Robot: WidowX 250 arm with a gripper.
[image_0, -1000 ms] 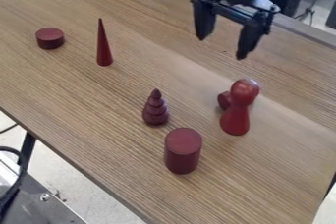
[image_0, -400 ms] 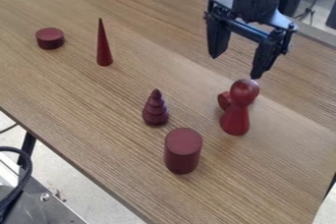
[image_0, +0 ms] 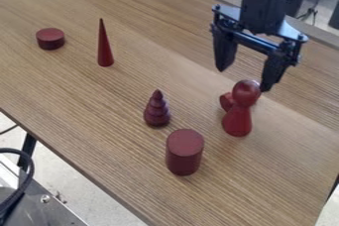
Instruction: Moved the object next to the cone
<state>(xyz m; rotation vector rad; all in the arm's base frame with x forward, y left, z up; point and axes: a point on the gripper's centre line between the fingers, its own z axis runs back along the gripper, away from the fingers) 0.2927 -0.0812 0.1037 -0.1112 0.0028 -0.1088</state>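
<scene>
Approach seems to be the step in hand: the gripper (image_0: 245, 78), its jaws spread and empty, is held above the round-headed figure (image_0: 237, 121), upright at right and presumably the object meant. Lowering and centring are called for; the partly hidden small piece (image_0: 226, 102) could be knocked. The cone (image_0: 105, 49) is placed far left, near the disc (image_0: 50, 38).

Wide gap between cone (image_0: 105, 51) and ringed piece (image_0: 157, 113), round-headed figure (image_0: 238, 118) blocking near the pincer (image_0: 244, 80) — apparently a small piece (image_0: 226, 101) behind
</scene>
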